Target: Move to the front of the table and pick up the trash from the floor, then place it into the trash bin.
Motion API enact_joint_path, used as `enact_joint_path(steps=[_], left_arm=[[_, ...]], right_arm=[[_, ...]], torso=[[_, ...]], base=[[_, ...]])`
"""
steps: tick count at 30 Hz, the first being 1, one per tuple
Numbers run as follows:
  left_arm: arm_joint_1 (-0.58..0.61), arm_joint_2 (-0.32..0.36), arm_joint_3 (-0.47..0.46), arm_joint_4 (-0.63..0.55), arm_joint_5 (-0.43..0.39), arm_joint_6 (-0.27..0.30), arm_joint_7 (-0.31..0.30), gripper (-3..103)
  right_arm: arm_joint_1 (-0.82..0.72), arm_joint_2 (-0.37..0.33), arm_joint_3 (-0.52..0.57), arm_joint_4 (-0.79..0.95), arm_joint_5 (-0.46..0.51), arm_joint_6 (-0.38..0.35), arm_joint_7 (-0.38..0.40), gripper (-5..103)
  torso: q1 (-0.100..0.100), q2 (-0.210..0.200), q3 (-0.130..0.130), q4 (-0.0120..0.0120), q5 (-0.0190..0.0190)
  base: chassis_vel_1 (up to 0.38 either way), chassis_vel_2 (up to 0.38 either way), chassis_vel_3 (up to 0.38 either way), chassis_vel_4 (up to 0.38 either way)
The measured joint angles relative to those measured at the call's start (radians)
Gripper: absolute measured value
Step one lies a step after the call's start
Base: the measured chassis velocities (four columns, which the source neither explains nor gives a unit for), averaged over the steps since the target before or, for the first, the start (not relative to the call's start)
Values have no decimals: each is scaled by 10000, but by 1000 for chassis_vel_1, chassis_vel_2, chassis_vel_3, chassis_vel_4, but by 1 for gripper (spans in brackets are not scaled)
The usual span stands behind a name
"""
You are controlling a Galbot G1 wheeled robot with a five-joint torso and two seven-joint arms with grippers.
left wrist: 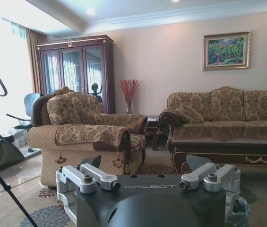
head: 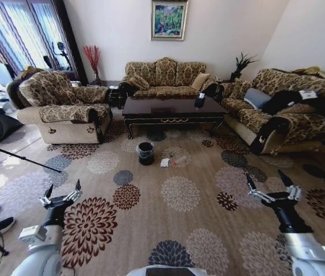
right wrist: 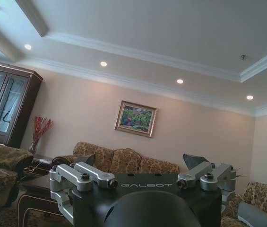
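I am well back from the table (head: 172, 109), so the step in hand, as I judge it, is the drive: I want to roll straight up the flowered carpet (head: 179, 192) toward the near long side and stop short of the litter, leaving room for the torso to bend and an arm to reach down without the base running over anything. The left gripper (head: 63, 188) is held high ahead of me on my left with its fingers spread wide and nothing between them; the right gripper (head: 268, 182) is the same on my right, fingers splayed and empty. I'd keep both raised like this while driving so they clear the floor. The trash (head: 164, 163) lies on the carpet in front of the table: a crumpled white tissue, and just beside it toward my right what looks like a small clear bottle (head: 178, 161), too small from here to make out more. The trash bin (head: 145, 153) stands just to the left of the tissue, a small round black tub, upright, near the table's front edge. With the bin so close to the litter, I'd aim to park centred on the pair, so that one stop serves both the pick and the drop.
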Motion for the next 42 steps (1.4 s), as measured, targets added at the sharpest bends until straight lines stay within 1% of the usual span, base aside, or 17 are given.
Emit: enact_joint_path(steps=[9, 10, 13, 16, 20, 25, 28, 29, 34, 35, 38, 42], left_arm=[[-10, -15, 3, 24, 30, 1, -12, 100], [-10, -15, 3, 24, 30, 1, -12, 100], [4, -22, 1, 18, 32, 1, -12, 100], [15, -27, -1, 18, 36, 1, -12, 100], [42, -47, -5, 11, 62, -4, -12, 100], [57, -61, -8, -17, 79, -8, -12, 100], [82, -72, -18, -34, 93, -19, -11, 100], [82, -72, -18, -34, 93, -19, -11, 100], [105, -92, -13, -49, 116, -52, -9, 100], [105, -92, -13, -49, 116, -52, -9, 100], [139, -122, 29, -73, 131, -80, -8, 100], [142, -119, 31, -84, 135, -84, -8, 100]], right_arm=[[19, 4, 19, -44, -6, 8, 0, 100], [19, 4, 19, -44, -6, 8, 0, 100], [39, 0, 36, -63, 9, 17, 0, 100], [44, -1, 47, -76, 14, 25, 0, 100], [49, 0, 57, -109, 30, 56, 0, 100], [66, -4, 75, -122, 67, 72, 7, 100], [69, -8, 92, -131, 81, 84, 8, 100], [69, -8, 92, -131, 81, 84, 8, 100], [74, -7, 109, -143, 134, 103, 12, 100], [74, -7, 109, -143, 134, 103, 12, 100], [66, 2, 161, -144, 193, 117, 25, 100], [60, 12, 194, -146, 246, 137, 34, 100]], torso=[[-234, -517, -286, 0, 0], [-234, -517, -286, 0, 0], [-324, -719, -391, 0, 0], [-366, -810, -439, 0, 0], [-492, -1091, -597, 0, 0], [-580, -1280, -697, 0, 0], [-671, -1479, -807, 0, 0], [-671, -1479, -807, 0, 0], [-791, -1776, -983, 0, 0], [-791, -1776, -983, 0, 0], [-878, -1978, -1099, 0, 0], [-952, -2141, -1190, 0, 0]], base=[[0, 0, 0, 0], [0, 0, 0, 0], [0, 0, 0, 0], [0, 0, 0, 0], [0, 0, 0, 0], [0, 0, 0, 0], [0, 0, 0, 0], [0, 0, 0, 0], [0, 0, 0, 0], [0, 0, 0, 0], [0, 0, 0, 0], [0, 0, 0, 0]])
